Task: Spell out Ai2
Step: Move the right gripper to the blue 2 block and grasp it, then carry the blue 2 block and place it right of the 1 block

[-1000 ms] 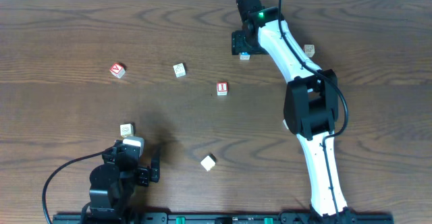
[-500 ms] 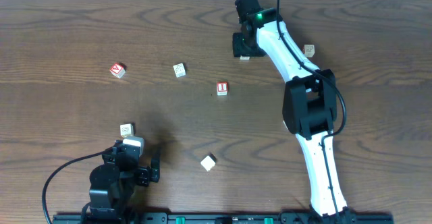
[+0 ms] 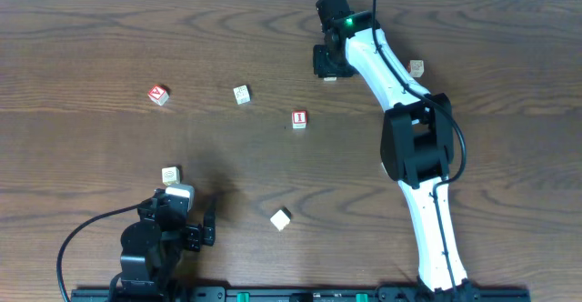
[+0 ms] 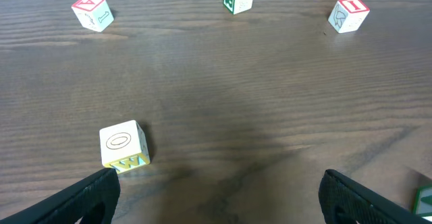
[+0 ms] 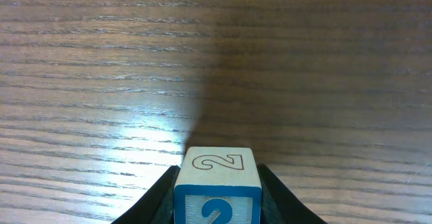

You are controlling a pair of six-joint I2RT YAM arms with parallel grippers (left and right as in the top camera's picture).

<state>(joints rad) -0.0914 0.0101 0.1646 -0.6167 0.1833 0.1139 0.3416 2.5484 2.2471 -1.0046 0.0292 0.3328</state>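
Right gripper [image 5: 218, 200] clasping 2 block [image 5: 217, 164], left gripper [image 4: 216, 204] spread

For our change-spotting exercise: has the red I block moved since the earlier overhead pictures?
No. The I block keeps its spacing from the A block.

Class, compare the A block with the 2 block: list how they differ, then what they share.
The A block carries a red A; the 2 block carries a blue 2. The A block lies free on the table; the 2 block is clamped in the right gripper. Both are wooden cubes with printed faces.
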